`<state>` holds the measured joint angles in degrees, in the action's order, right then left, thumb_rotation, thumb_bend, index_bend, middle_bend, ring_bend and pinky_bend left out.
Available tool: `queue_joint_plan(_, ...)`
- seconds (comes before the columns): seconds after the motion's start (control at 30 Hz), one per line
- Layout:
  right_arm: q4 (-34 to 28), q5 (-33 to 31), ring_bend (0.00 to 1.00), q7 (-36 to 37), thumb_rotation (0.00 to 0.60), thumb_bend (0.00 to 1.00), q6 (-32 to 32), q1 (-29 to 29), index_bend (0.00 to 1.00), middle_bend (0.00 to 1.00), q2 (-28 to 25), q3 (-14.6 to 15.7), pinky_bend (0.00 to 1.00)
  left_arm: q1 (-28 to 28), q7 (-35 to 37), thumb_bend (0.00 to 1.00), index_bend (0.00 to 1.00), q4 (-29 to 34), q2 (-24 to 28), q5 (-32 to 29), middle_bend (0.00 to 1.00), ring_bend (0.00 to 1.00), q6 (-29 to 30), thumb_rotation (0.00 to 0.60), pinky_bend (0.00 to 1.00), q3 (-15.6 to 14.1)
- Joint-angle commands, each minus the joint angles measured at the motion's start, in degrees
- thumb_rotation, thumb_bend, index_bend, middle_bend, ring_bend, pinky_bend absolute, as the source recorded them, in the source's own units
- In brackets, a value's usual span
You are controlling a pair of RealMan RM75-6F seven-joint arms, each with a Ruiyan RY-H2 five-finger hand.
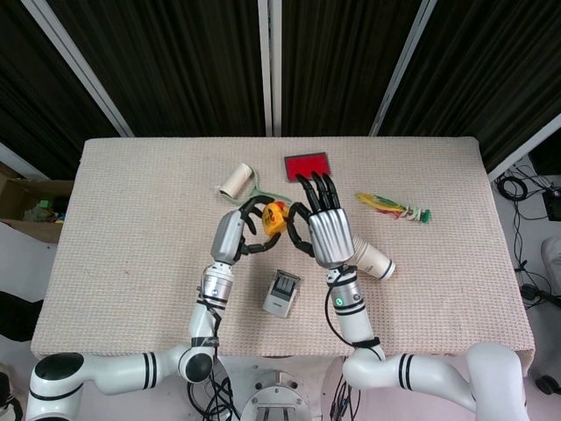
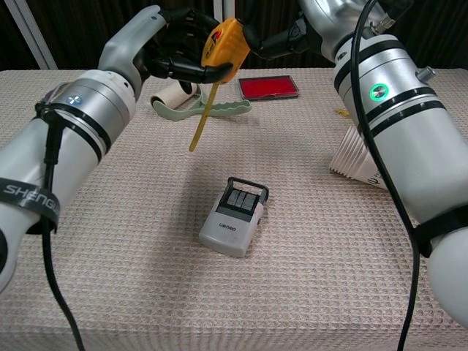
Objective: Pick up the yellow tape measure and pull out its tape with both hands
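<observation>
My left hand (image 2: 179, 53) holds the yellow tape measure (image 2: 224, 48) up in the air above the table. A short yellow wrist strap hangs down from the case with its end free. My right hand (image 2: 281, 42) reaches in from the right, and one dark fingertip touches the case's right edge. In the head view the right hand (image 1: 321, 219) has its fingers stretched out straight, and only the thumb side comes near the tape measure (image 1: 274, 217). The left hand (image 1: 248, 226) curls round the case from the left.
A grey handheld device (image 2: 234, 217) lies on the cloth below the hands. A red flat box (image 2: 268, 87) sits behind, with a paper roll (image 2: 175, 93) and a green strip (image 2: 216, 110) at the back left. Stacked paper cups (image 2: 357, 170) lie at the right, and a colourful bundle (image 1: 392, 208) beyond them.
</observation>
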<state>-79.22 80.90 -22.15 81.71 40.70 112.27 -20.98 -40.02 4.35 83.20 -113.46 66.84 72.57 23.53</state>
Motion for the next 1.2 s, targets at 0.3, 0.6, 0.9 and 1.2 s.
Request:
queue_joint_plan(0.3, 0.3, -0.2, 0.00, 0.7, 0.600, 0.48, -0.2, 0.1, 0.59, 0.15, -0.2, -0.1, 0.00, 0.2, 0.4, 0.40, 0.63, 0.1, 0.0, 0.6, 0.61, 0.54, -0.4, 0.600, 0.62, -0.3)
queue_joint_plan(0.6, 0.0, 0.8, 0.00, 0.7, 0.600, 0.49, 1.1, 0.1, 0.62, 0.16, -1.1, -0.7, 0.00, 1.4, 1.3, 0.40, 0.63, 0.9, 1.5, 1.0, 0.61, 0.54, -0.9, 0.600, 0.62, -1.3)
queue_joint_plan(0.9, -2.9, 2.9, 0.00, 0.0, 0.600, 0.49, 4.1, -0.4, 0.62, 0.16, -4.4, -2.5, 0.00, 3.3, 3.1, 0.41, 0.63, 1.8, 4.3, 1.9, 0.61, 0.54, -1.4, 0.600, 0.62, -3.0)
queue_joint_plan(1.2, -9.5, 4.5, 0.00, -0.4, 0.600, 0.49, 8.6, -2.6, 0.62, 0.16, -11.2, -6.2, 0.00, 7.4, 13.7, 0.42, 0.64, -0.5, 11.3, 5.9, 0.61, 0.55, -4.0, 0.600, 0.63, -7.6)
